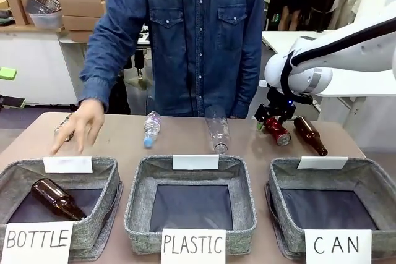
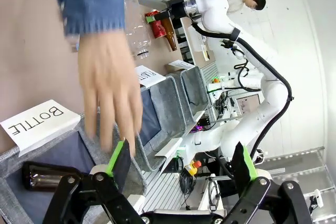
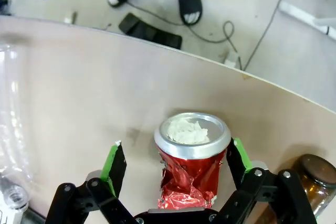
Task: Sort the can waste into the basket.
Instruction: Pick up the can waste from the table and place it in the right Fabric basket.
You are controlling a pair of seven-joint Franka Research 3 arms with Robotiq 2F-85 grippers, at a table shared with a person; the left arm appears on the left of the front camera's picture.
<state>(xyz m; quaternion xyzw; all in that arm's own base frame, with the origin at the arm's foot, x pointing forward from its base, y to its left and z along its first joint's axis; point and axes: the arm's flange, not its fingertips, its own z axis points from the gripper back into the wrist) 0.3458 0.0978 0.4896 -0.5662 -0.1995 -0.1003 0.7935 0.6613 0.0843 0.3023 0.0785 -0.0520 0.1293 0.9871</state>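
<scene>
A dented red can with a silver top lies on the table behind the CAN basket. In the right wrist view the red can sits between the fingers of my right gripper. One pad touches it and the other stands a gap away, so the jaws are open around it. From the front, the right gripper hangs low over that can. My left gripper is open and holds nothing, above the BOTTLE basket.
A brown glass bottle lies just right of the red can. Two clear plastic bottles lie mid-table. The person's hand reaches down at the far left. The PLASTIC basket and the BOTTLE basket, holding a brown bottle, line the near edge.
</scene>
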